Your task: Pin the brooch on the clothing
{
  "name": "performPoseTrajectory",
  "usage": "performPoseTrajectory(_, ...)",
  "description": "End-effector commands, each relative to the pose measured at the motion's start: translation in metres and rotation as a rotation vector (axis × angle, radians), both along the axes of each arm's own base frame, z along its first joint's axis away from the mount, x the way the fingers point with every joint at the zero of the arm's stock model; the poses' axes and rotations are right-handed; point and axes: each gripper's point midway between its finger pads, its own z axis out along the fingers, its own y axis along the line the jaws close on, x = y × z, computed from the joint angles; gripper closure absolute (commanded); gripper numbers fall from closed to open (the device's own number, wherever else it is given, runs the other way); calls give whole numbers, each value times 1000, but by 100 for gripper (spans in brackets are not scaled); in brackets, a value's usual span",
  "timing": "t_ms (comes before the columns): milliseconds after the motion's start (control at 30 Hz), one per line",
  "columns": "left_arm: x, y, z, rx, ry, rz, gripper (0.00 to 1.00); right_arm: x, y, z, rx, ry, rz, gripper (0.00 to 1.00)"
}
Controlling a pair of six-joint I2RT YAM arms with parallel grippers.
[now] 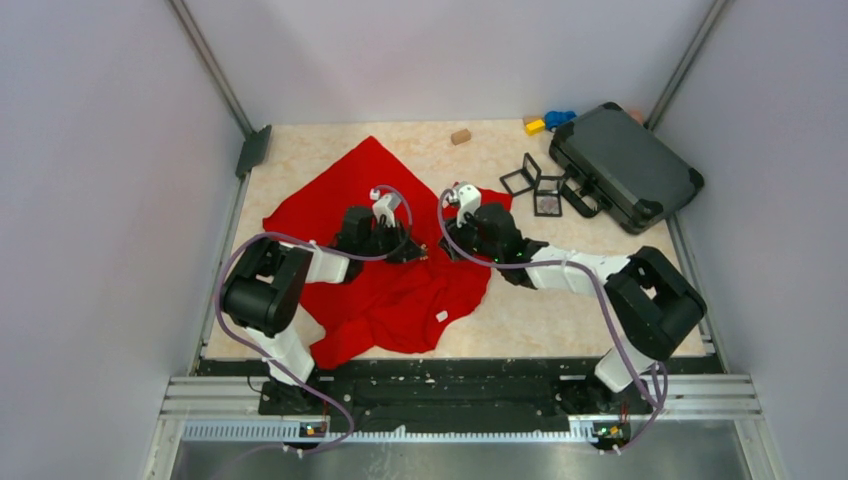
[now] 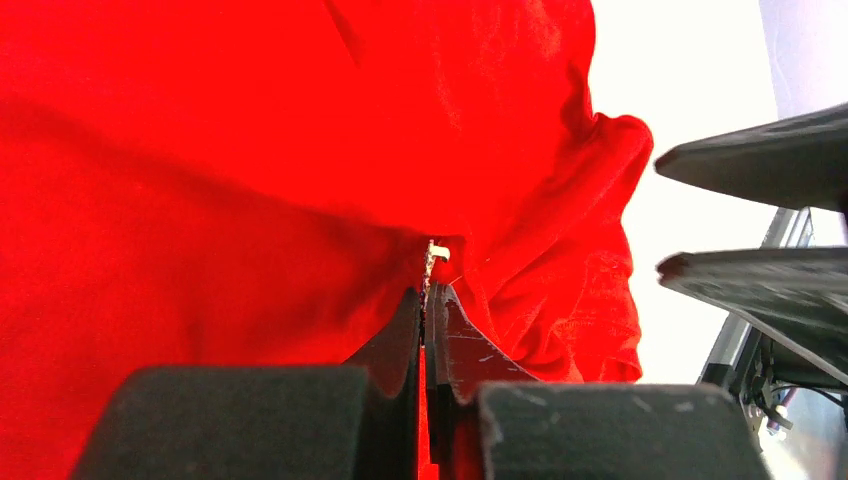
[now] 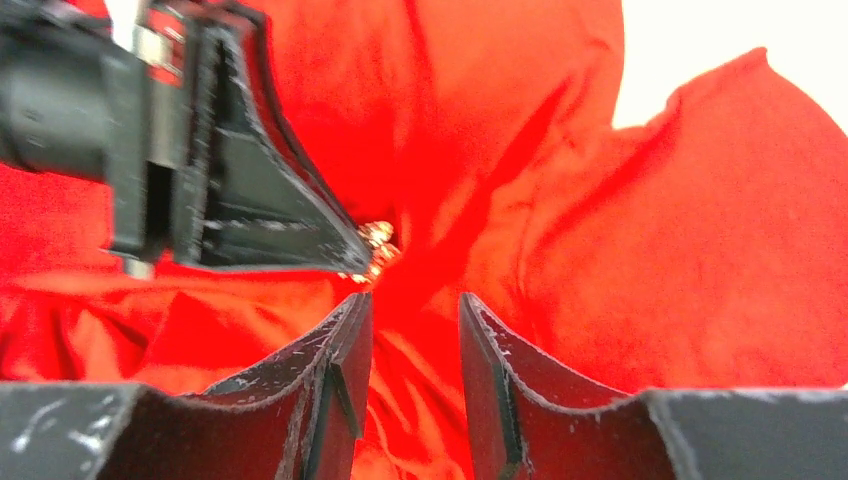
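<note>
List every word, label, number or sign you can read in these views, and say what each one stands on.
No text can be read in any view.
The white tag on the clothing: too small to read.
The black case: no legible marking.
The brooch: blurred, no lettering visible.

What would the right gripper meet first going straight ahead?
Likely the clothing bunched just ahead of the right gripper; the brooch in the left gripper sits slightly left of that line. Depth unclear.

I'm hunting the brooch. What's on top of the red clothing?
The left end effector pinches a gold brooch on the clothing; the right end effector hovers open beside it. Underneath is hidden.
</note>
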Motion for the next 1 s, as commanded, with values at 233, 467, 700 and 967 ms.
performPoseTrajectory(233,2,-8,23,-51,-81,-59,100,5,2,-36,20,59,0,66)
performPoseTrajectory(467,1,-8,23,-41,-83,-72,100,12,10,-57,11,95,17,79)
performPoseTrajectory(700,0,-9,21,-35,-81,-84,100,14,17,-52,38,86,41,83)
performPoseTrajectory(967,-1,-10,22,-37,-82,-95,100,16,27,-50,63,83,77,87)
